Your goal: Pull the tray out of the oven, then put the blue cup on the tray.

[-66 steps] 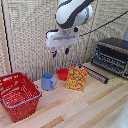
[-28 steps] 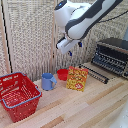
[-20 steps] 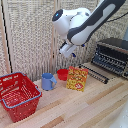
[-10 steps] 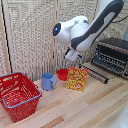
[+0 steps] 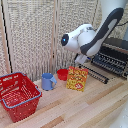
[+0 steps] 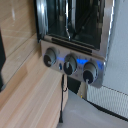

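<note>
Tray [image 5: 111, 63] in oven [image 5: 114, 55], near claw [image 5: 81, 59]; claw state unclear.

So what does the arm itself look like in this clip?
The arm is white with rounded, bulbous links and black bands at the joints; one joint shows a round dark cap with a blue centre. Its hand shows in the exterior view but does not show in the wrist view. No markings are legible.
</note>
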Controlling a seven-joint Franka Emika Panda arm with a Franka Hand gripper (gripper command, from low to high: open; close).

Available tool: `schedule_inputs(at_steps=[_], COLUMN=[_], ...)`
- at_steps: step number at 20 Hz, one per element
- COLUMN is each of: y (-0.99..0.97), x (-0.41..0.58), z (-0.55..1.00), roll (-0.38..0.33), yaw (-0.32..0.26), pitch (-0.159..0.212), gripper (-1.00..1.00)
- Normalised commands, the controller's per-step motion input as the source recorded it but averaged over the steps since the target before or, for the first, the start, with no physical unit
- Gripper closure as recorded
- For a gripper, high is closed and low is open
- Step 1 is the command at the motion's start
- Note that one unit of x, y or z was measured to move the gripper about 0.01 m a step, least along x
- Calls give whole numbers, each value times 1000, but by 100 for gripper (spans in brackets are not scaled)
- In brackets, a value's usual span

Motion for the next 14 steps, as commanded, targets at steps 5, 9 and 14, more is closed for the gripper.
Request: schedule_inputs(at_steps=[5, 9, 14], y=[-870, -719, -616], x=[101, 183, 214], z=[0, -15, -211], roll=[-8, 0, 0], yaw=[23, 6, -1], pitch=[0, 0, 0], gripper=[-100, -100, -100])
